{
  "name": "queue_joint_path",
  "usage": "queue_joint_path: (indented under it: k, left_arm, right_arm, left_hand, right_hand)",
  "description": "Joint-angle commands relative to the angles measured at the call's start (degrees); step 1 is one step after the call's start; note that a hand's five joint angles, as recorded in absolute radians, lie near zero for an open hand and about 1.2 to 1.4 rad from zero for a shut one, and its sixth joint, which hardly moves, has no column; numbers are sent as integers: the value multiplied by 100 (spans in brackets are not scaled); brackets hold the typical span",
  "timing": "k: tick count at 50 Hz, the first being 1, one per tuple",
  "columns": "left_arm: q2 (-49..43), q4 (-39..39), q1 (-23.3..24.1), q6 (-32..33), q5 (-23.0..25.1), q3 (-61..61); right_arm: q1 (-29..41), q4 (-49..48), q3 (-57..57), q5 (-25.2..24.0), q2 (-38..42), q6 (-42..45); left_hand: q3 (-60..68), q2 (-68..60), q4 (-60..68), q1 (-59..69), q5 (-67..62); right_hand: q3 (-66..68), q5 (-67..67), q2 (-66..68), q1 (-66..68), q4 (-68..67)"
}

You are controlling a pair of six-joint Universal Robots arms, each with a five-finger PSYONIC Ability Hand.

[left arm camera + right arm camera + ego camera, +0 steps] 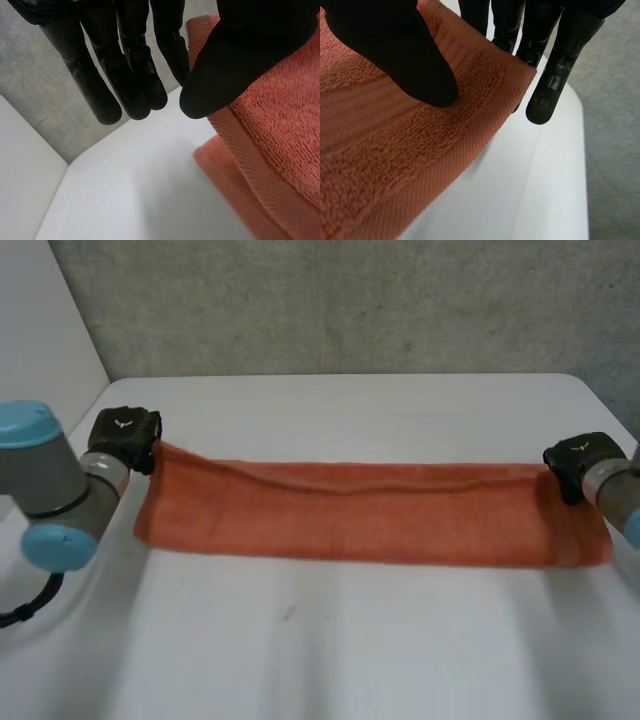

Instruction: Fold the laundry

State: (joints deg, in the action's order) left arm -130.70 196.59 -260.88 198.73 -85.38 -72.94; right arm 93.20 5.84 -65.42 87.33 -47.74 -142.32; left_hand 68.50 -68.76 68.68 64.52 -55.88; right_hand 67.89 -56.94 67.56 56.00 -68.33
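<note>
Near surface: the white table (330,640) is bare on the near side of the cloth, so there is wide room for a fold drawn toward the robot.
Laundry: an orange towel (370,515) lies stretched across the middle of the table. Its long axis runs left to right and its near long edge rests on the surface.
Key relation: both gripped corners sit on the far long edge, so the body of the towel lies nearward from both sets of fingers. The next fold probably has to carry that far edge over toward the near one, or bring one end across to the other.
Left hand: the left hand (124,438) is at the far left corner, which rises off the table to meet it. The thumb lies over the cloth against straight fingers, pinching the corner.
Right hand: the right hand (580,462) is at the far right corner. The thumb presses on top of the cloth with the fingers (545,95) straight beneath, clamped on it.
Nearer hand: neither, since each holds its own end, well apart from the other.
Far surface: more bare table lies beyond the towel.
Room: a grey wall (350,300) stands behind the table's far edge.
</note>
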Motion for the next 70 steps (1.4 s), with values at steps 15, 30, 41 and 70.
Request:
queue_joint_path:
  k: [15,30,41,70]
  left_arm:
    - [-1168,512,300,43,3,1045]
    - [237,917,494,8,206,-368]
    - [1346,890,406,-88,206,-1548]
    - [2383,960,345,-1433,241,-2928]
  right_arm:
    - [348,-408,1726,706,1373,30]
    - [225,-601,470,-154,-577,-1263]
    - [-380,-487,-1145,-777,-1992,-1271]
    - [-1480,-1322,-3020,-2247,-1502,-1184]
  left_hand:
    - [-5850,5876,-5868,-5452,5588]
    - [-5850,5876,-5868,-5452,5588]
    - [-5850,5876,-5868,-5452,5588]
    - [-5850,5876,-5868,-5452,5588]
  right_hand:
    - [-5789,5694,-5756,-4600,5833]
    - [-5789,5694,-5756,-4600,5833]
    - [-5789,5694,-5756,-4600,5833]
    - [-3409,3314,-3376,-2220,3453]
